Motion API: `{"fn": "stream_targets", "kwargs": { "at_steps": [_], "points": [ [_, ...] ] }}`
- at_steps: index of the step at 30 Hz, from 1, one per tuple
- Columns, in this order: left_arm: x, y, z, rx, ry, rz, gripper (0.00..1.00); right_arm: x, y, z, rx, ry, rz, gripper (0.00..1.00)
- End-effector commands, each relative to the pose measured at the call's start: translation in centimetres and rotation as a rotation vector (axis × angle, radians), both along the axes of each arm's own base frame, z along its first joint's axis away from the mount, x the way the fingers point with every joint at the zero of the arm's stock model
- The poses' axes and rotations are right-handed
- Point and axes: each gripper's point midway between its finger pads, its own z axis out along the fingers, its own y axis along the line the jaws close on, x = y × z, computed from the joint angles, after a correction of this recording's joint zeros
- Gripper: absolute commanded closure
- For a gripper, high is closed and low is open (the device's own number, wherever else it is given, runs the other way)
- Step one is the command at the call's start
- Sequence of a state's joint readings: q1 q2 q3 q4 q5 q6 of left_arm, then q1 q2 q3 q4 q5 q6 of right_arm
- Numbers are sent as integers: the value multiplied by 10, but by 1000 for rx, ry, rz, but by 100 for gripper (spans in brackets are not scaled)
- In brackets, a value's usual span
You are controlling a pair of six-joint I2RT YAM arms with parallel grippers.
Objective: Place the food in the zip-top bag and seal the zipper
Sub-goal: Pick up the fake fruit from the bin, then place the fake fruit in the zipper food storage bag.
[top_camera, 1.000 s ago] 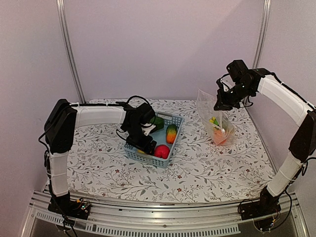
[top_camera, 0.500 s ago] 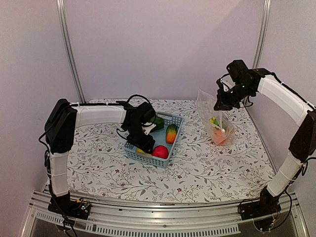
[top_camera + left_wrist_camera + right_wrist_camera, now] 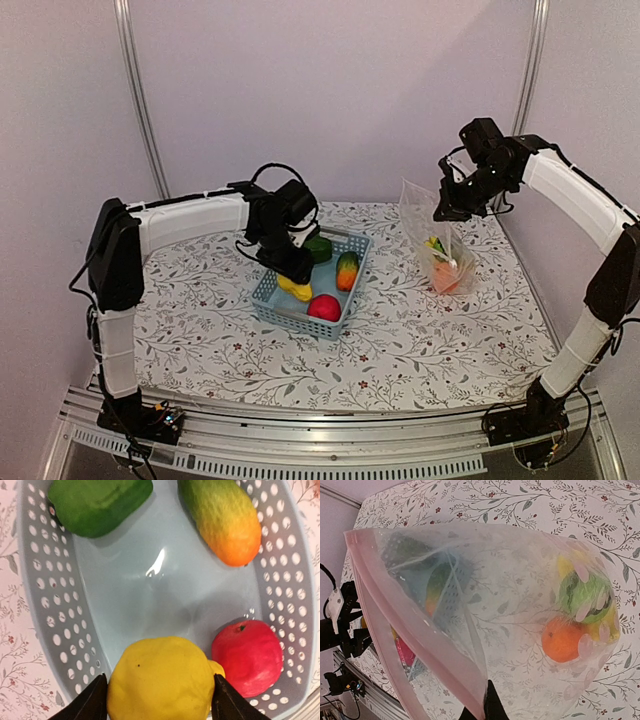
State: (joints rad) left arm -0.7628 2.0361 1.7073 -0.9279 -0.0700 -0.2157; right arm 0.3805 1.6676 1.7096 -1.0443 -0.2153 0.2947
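My left gripper [image 3: 291, 277] [image 3: 159, 701] is shut on the yellow banana [image 3: 297, 290] [image 3: 160, 677], held just above the basket floor. A green pepper [image 3: 318, 248] [image 3: 97, 502], a green-orange mango [image 3: 347, 270] [image 3: 222, 520] and a red apple [image 3: 323, 307] [image 3: 247, 657] lie in the basket. My right gripper [image 3: 446, 212] [image 3: 487, 706] is shut on the mouth edge of the zip-top bag [image 3: 440, 255] [image 3: 510, 605] and holds it up with the mouth open. The pink zipper [image 3: 395, 617] runs along that mouth. An orange [image 3: 561, 640] and a green striped melon [image 3: 582, 595] sit at the bag's bottom.
The blue-grey lattice basket [image 3: 290, 318] [image 3: 50, 595] stands mid-table, left of the bag. A floral cloth [image 3: 420, 340] covers the table. Metal posts [image 3: 140, 100] rise at the back corners, with a wall behind.
My left gripper has closed on the banana and risen with it, so the banana now shows below the fingers. The right arm and bag have not moved.
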Motion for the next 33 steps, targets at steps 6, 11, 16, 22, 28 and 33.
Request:
{"fn": "stream_targets", "kwargs": {
  "at_steps": [6, 11, 16, 22, 28, 33],
  "points": [
    [48, -60, 175, -396, -311, 71, 37, -1, 21, 10, -6, 3, 51, 100],
    [55, -79, 222, -537, -377, 52, 39, -1, 37, 12, -2, -1, 85, 100],
    [53, -102, 255, -663, -436, -9, 43, -4, 53, 12, 15, 5, 111, 100],
    [36, -144, 268, -818, -390, -150, 45, -7, 64, 13, 33, 10, 126, 100],
    [18, -177, 250, -876, -300, -245, 46, -8, 68, 12, 42, 13, 132, 100],
    [11, -187, 230, -860, -259, -257, 47, -10, 69, 19, 60, 6, 130, 100]
  ]
}}
